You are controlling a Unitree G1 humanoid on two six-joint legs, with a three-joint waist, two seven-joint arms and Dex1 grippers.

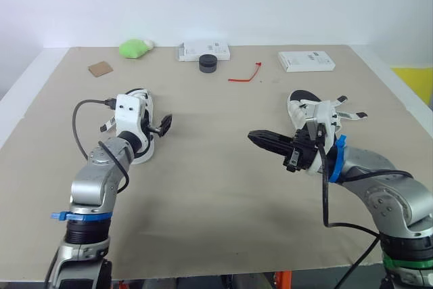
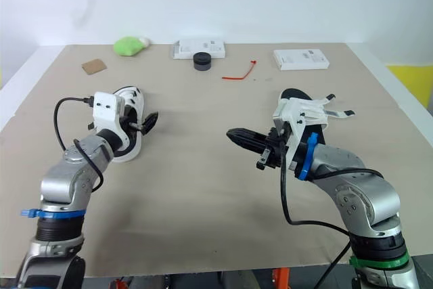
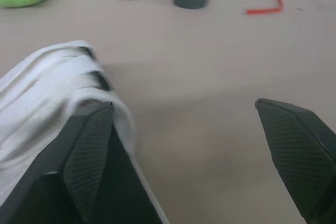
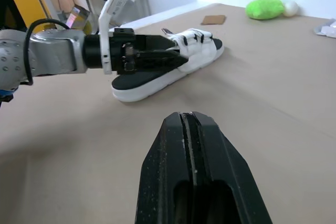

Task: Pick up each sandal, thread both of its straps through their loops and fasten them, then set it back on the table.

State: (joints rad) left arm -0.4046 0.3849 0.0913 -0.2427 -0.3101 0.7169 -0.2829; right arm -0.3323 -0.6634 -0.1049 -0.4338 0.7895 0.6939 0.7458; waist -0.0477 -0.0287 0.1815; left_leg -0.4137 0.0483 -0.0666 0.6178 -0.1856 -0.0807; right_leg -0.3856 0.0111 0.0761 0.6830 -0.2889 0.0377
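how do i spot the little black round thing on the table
Look along the far edge of the tan table, near the middle. Against the front of the white box there sits the black puck, the only dark round item there.

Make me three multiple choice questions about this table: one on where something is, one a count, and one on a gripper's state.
1. Where is the red strip? A at the near edge; B at the far side, between the black puck and a white box; C in a gripper.
2. How many sandals lie on the table? A one; B three; C two.
3. The right gripper is: A shut, empty; B wide open; C shut on a strap.
B: it lies between puck and box. C: left sandal, right sandal. A: its fingers meet, nothing between.
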